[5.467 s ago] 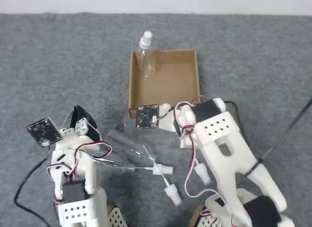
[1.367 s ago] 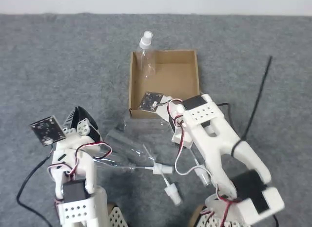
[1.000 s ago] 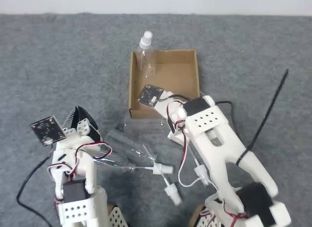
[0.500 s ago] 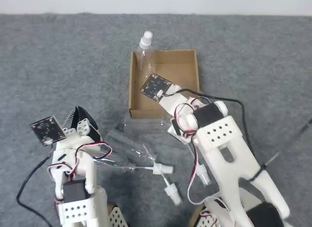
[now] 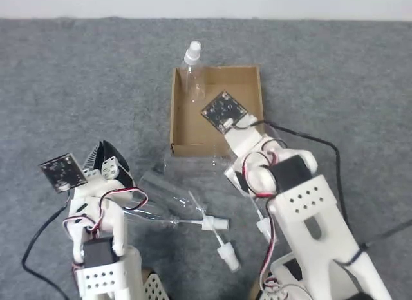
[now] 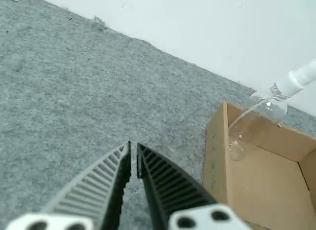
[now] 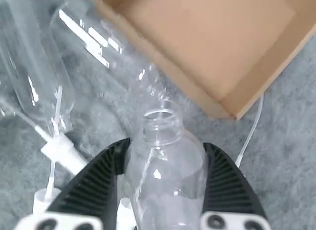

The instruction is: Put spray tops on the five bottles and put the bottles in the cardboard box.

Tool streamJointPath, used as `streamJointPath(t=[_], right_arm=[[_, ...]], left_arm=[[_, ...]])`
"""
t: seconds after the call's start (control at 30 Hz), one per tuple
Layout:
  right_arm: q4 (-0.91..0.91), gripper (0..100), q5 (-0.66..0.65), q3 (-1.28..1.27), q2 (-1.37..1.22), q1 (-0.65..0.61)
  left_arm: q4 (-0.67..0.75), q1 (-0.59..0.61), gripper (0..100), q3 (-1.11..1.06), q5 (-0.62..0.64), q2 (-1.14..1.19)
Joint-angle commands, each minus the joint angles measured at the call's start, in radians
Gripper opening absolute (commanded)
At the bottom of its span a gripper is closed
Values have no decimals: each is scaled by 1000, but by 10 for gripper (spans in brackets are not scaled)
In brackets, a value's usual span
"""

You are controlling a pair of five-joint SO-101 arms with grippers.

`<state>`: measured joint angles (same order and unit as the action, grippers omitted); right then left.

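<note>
My right gripper (image 7: 165,144) is shut on a clear bottle (image 7: 164,171) whose neck is open, with no spray top on it. It hangs just in front of the cardboard box (image 7: 232,87), at the box's (image 5: 177,123) near edge in the high view. One capped bottle (image 5: 193,73) stands in the box's far left corner. Three more clear bottles (image 5: 183,168) (image 5: 154,206) lie on the carpet between the arms, and none of them carries a spray top (image 5: 214,222). My left gripper (image 6: 133,147) is shut on nothing at the lower left (image 5: 102,155).
Loose spray tops (image 5: 227,254) (image 5: 264,228) with thin tubes lie on the grey carpet between the arm bases. A white wall edges the far side of the carpet. Cables trail from both arms.
The right arm has turned its wrist and raised it a little at the box's front edge. The left arm and the lying bottles have not moved.
</note>
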<state>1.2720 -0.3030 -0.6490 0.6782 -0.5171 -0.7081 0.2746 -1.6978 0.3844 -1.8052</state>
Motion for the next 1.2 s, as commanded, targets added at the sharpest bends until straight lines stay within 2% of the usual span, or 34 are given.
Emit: streamJointPath(t=[0.0, 0.8, 1.17], right_arm=[[-35, 108, 14, -43, 101, 4], [-130, 108, 12, -302, 458, 10], [-185, 108, 21, -353, 555, 148]], left_arm=[[-2, -3, 12, 13, -8, -20], [-2, -3, 12, 13, -8, -20], [-2, -5, 12, 13, -8, -20]])
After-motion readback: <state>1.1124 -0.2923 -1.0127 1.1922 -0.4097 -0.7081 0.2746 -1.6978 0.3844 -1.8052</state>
